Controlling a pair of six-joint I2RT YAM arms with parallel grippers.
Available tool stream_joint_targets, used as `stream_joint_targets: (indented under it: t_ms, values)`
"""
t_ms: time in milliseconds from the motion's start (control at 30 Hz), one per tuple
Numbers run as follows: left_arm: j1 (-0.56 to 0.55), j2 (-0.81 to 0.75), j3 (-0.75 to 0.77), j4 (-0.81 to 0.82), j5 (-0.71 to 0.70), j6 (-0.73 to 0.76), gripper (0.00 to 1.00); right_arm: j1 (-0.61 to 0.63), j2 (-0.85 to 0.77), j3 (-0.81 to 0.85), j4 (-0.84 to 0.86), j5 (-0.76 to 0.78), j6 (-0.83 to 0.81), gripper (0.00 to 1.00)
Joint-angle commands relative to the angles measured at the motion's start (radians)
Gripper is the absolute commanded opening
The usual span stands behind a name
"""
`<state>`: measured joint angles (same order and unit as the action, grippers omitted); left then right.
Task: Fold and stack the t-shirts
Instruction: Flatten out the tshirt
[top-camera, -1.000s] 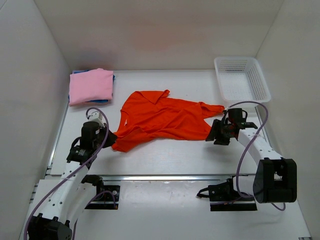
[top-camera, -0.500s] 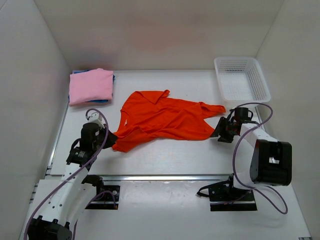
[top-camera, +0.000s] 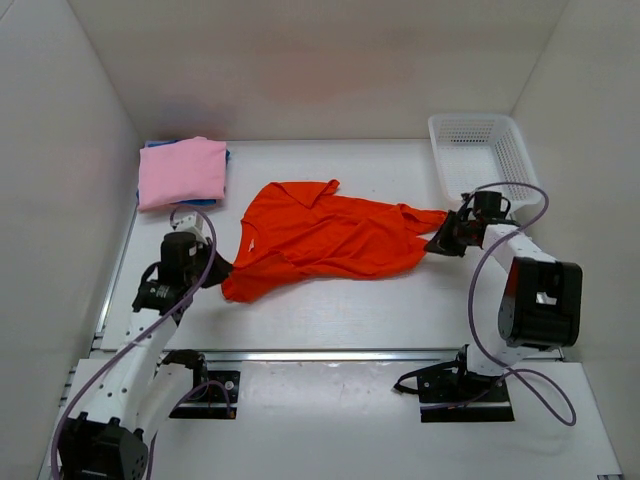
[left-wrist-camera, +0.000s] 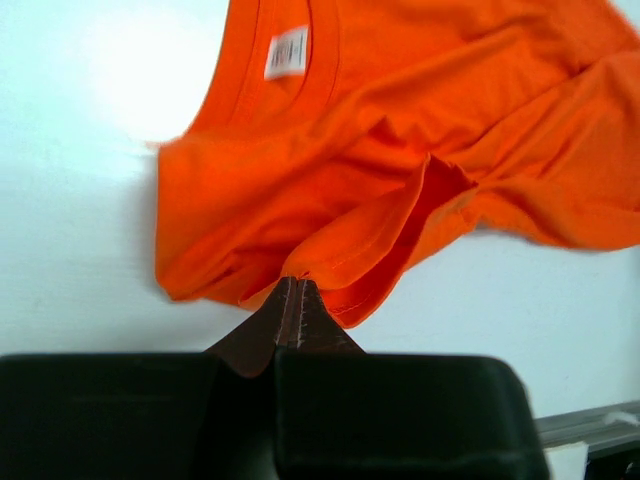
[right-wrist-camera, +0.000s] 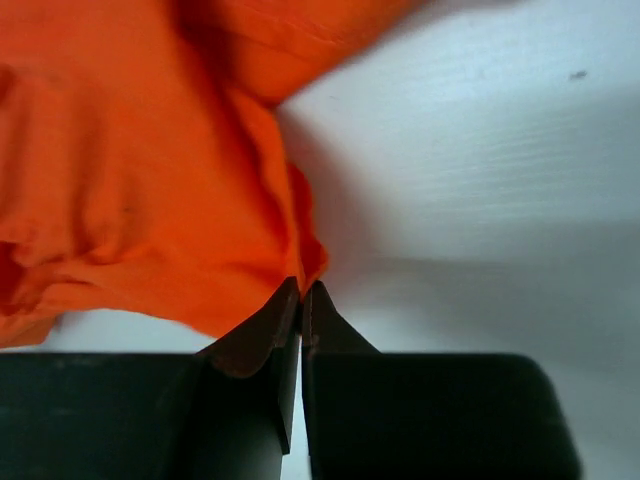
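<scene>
Orange-red t-shirt (top-camera: 325, 240) lies crosswise on the table (top-camera: 330, 320), long axis running arm to arm.
Your left gripper (left-wrist-camera: 297, 292) pinches its left edge, your right gripper (right-wrist-camera: 301, 295) its right end (both pressed together on cloth).

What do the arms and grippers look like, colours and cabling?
Both the left arm and right arm have white links with black joint housings, on black base plates. A pale purple cable loops loosely along each. The left gripper and right gripper have boxy black bodies with dark brown fingers tapering to thin tips. No markings legible.
</scene>
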<state>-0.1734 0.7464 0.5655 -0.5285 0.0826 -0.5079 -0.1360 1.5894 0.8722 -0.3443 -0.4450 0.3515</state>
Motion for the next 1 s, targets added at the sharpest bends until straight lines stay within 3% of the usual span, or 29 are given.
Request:
stream_joint_targets:
  t_ms: [0,267,433,533,667,767,833,933,967]
  values:
    - [0.061,0.066,0.187,0.021,0.032,0.031,0.00,-0.025,-0.175,0.146,-0.066,-0.026,-0.011,0.00]
    - [0.089,0.211,0.790,0.016,-0.018,0.028,0.00,-0.076,-0.511,0.460,-0.141,-0.101,0.075,0.00]
    - [0.074,0.194,1.019,0.016,-0.081,0.039,0.00,-0.125,-0.632,0.562,-0.139,-0.159,0.127,0.00]
    - [0.014,0.189,1.149,-0.011,-0.193,0.069,0.00,-0.053,-0.637,0.692,-0.215,-0.069,0.090,0.00]
    - [-0.078,0.189,1.209,-0.024,-0.279,0.100,0.00,-0.030,-0.615,0.772,-0.248,-0.052,0.099,0.00]
    - [-0.112,0.197,1.169,-0.018,-0.325,0.118,0.00,-0.036,-0.594,0.754,-0.225,-0.092,0.118,0.00]
    - [-0.056,0.225,1.127,-0.036,-0.269,0.112,0.00,-0.039,-0.548,0.717,-0.210,-0.123,0.122,0.00]
    - [0.085,0.270,1.002,-0.004,-0.025,0.069,0.00,-0.010,-0.465,0.640,-0.205,-0.140,0.122,0.00]
    - [0.097,0.280,0.954,0.014,-0.006,0.053,0.00,0.005,-0.418,0.625,-0.208,-0.118,0.103,0.00]
